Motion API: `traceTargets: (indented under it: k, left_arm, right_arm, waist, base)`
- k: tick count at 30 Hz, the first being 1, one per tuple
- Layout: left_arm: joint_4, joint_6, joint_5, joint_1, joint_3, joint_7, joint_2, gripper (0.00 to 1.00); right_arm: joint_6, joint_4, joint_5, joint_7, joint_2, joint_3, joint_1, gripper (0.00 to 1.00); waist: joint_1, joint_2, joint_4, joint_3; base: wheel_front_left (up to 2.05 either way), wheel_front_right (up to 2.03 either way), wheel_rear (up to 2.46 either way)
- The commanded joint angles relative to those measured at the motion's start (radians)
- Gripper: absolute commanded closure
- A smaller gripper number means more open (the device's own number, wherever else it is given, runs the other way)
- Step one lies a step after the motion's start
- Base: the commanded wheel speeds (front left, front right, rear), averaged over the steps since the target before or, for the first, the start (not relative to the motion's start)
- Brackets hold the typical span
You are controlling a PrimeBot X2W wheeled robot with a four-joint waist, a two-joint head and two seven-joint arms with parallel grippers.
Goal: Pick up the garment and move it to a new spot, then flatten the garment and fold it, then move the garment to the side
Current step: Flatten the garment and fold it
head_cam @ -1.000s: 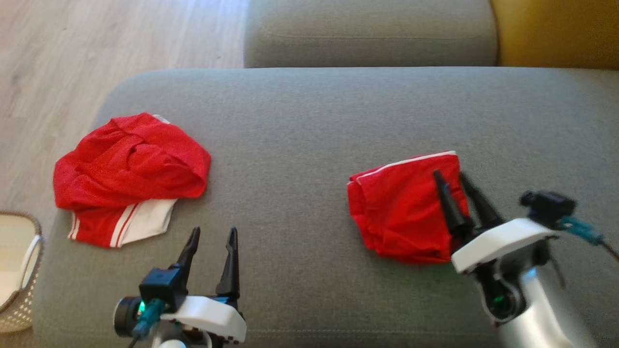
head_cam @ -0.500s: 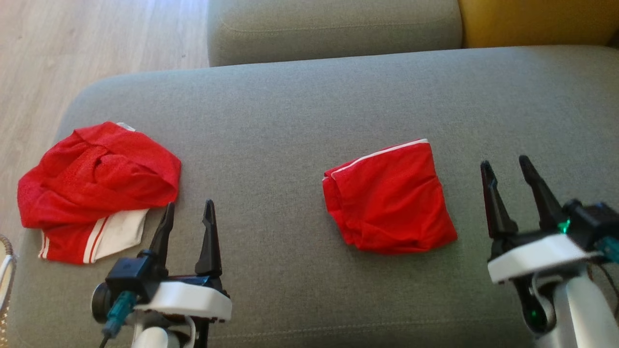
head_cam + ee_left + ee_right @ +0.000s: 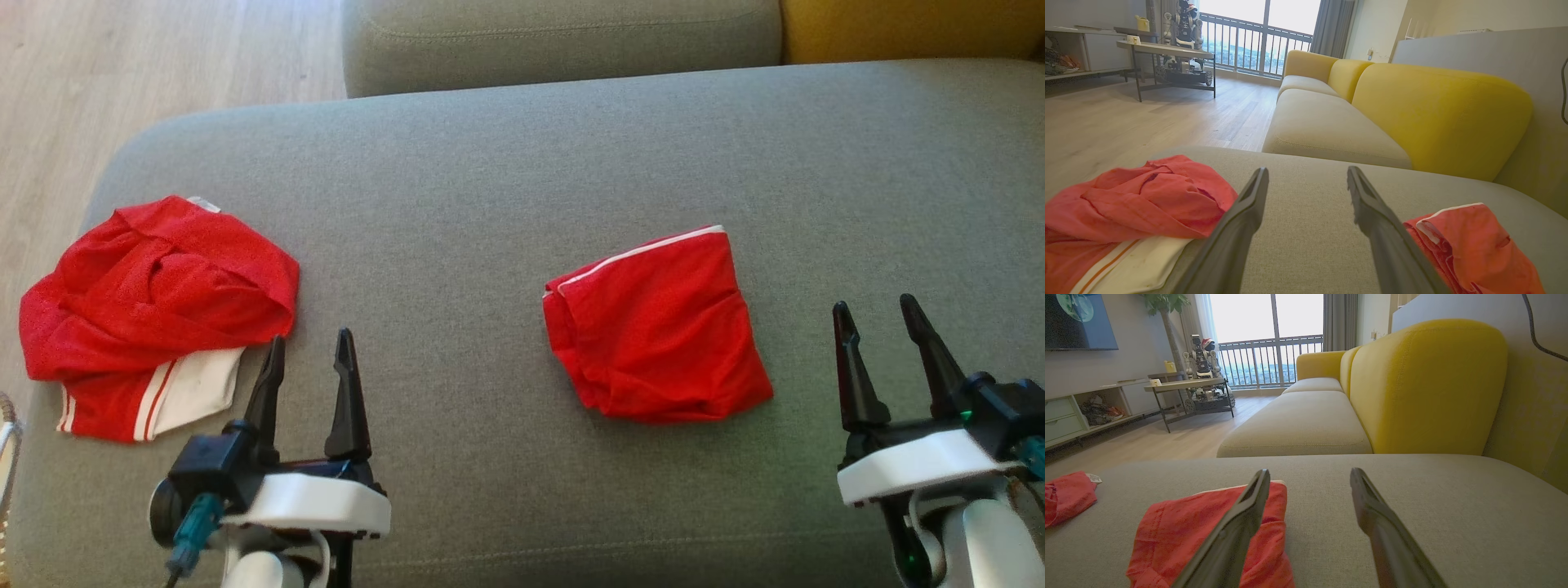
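Note:
A red garment with a white edge lies folded in a compact bundle, right of the grey seat cushion's middle; it also shows as the folded garment. A second, crumpled red and white garment lies at the cushion's left end. My right gripper stands open and empty, to the right of the folded garment and clear of it. My left gripper is open and empty, just right of the crumpled garment's lower corner.
The grey cushion ends at a rounded left edge above the wooden floor. A woven basket peeks in at the far left. Another seat cushion and a yellow backrest lie beyond.
My right gripper has drawn back off the folded garment, to the right and towards me, leaving it lying on the cushion. The head camera has shifted; my left gripper has moved a little up and forward.

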Motion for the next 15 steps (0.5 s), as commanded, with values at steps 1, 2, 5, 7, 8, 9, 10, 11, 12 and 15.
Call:
traceTargets:
  k: [1, 2, 5, 7, 8, 9, 10, 11, 12, 15]
  left_arm:
    - [-0.033, 0.003, 0.009, -0.030, 0.025, -0.006, 0.000, 0.00]
    - [-0.031, 0.000, 0.010, -0.032, 0.024, -0.006, 0.000, 0.00]
    - [-0.025, -0.006, 0.012, -0.040, 0.022, -0.006, 0.000, 0.00]
    - [-0.018, -0.010, 0.013, -0.044, 0.018, -0.006, 0.000, 0.00]
    - [-0.014, -0.013, 0.013, -0.046, 0.015, -0.006, 0.000, 0.00]
    - [-0.010, -0.015, 0.012, -0.047, 0.012, -0.006, 0.000, 0.00]
    - [-0.005, -0.016, 0.011, -0.048, 0.009, -0.006, 0.000, 0.00]
    - [0.000, -0.018, 0.010, -0.049, 0.005, -0.006, 0.000, 0.00]
    - [0.000, -0.018, 0.010, -0.049, 0.005, -0.006, 0.000, 0.00]
    - [0.013, -0.023, 0.007, -0.056, -0.009, -0.006, 0.000, 0.00]
  right_arm:
    - [0.000, -0.041, -0.007, -0.009, -0.001, 0.028, -0.030, 0.00]
    - [0.000, -0.043, -0.008, -0.009, -0.001, 0.031, -0.032, 0.00]
    - [0.000, -0.042, 0.001, -0.009, -0.001, 0.055, -0.039, 0.00]
    - [0.000, -0.037, 0.007, -0.009, 0.000, 0.079, -0.047, 0.00]
    - [0.000, -0.033, 0.010, -0.009, 0.000, 0.094, -0.052, 0.00]
    - [0.000, -0.024, 0.012, -0.009, 0.000, 0.116, -0.057, 0.00]
    - [0.000, -0.010, 0.015, -0.009, 0.000, 0.142, -0.061, 0.43]
    - [0.000, 0.007, 0.015, -0.009, -0.003, 0.172, -0.066, 1.00]
    - [0.000, 0.007, 0.015, -0.009, -0.003, 0.172, -0.066, 1.00]
    - [0.000, 0.082, 0.028, -0.008, -0.022, 0.257, -0.085, 1.00]
  waist:
    - [0.0000, 0.0000, 0.003, 0.004]
    - [0.0000, 0.0000, 0.006, 0.006]
    - [0.0000, 0.0000, 0.017, 0.014]
    - [0.0000, 0.0000, 0.028, 0.021]
    - [0.0000, 0.0000, 0.035, 0.024]
    - [0.0000, 0.0000, 0.042, 0.026]
    - [0.0000, 0.0000, 0.050, 0.029]
    - [0.0000, 0.0000, 0.059, 0.033]
    - [0.0000, 0.0000, 0.059, 0.033]
    - [0.0000, 0.0000, 0.091, 0.044]
  base:
    - [0.00, 0.00, 0.00]
    - [0.00, 0.00, 0.00]
    - [0.00, 0.00, 0.00]
    - [0.00, 0.00, 0.00]
    - [0.00, 0.00, 0.00]
    - [0.00, 0.00, 0.00]
    - [0.00, 0.00, 0.00]
    - [0.00, 0.00, 0.00]
    - [0.00, 0.00, 0.00]
    - [0.00, 0.00, 0.00]
